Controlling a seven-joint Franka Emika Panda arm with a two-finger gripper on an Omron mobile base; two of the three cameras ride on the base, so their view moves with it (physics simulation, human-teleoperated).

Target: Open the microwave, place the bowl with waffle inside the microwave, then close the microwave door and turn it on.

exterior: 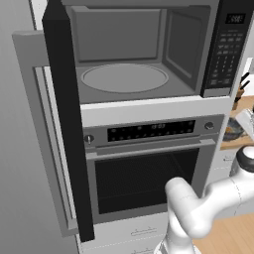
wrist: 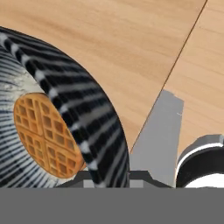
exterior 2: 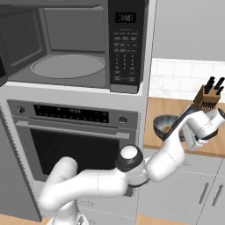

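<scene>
From the left base view I see the microwave (exterior: pixel 144 49) standing open, its door (exterior: pixel 67 124) swung wide to the left and the round turntable (exterior: pixel 124 78) bare, so the opening step is done and I judge I am in the pick-up step. The arm (exterior: pixel 203 208) rises at the lower right and reaches off toward the wooden counter (exterior: pixel 243 106) at the right edge. From the right base view the arm folds low in front of the oven (exterior 2: pixel 70 132), then stretches right and up to the counter, where the gripper (exterior 2: pixel 193 132) meets the right rim of the bowl (exterior 2: pixel 165 125), close to the counter's left edge beside the oven column; a knife block (exterior 2: pixel 210 96) stands behind it toward the wall. The hand is rolled, pointing down at the rim. In the hand view the striped bowl wall runs right down to the fingers, the waffle (wrist: pixel 43 133) lying inside, and I read the fingers as clamped on that rim. Next I need a steady lift, keeping the bowl level, then a long swing left and up to the turntable, clear of the cavity's edges.
</scene>
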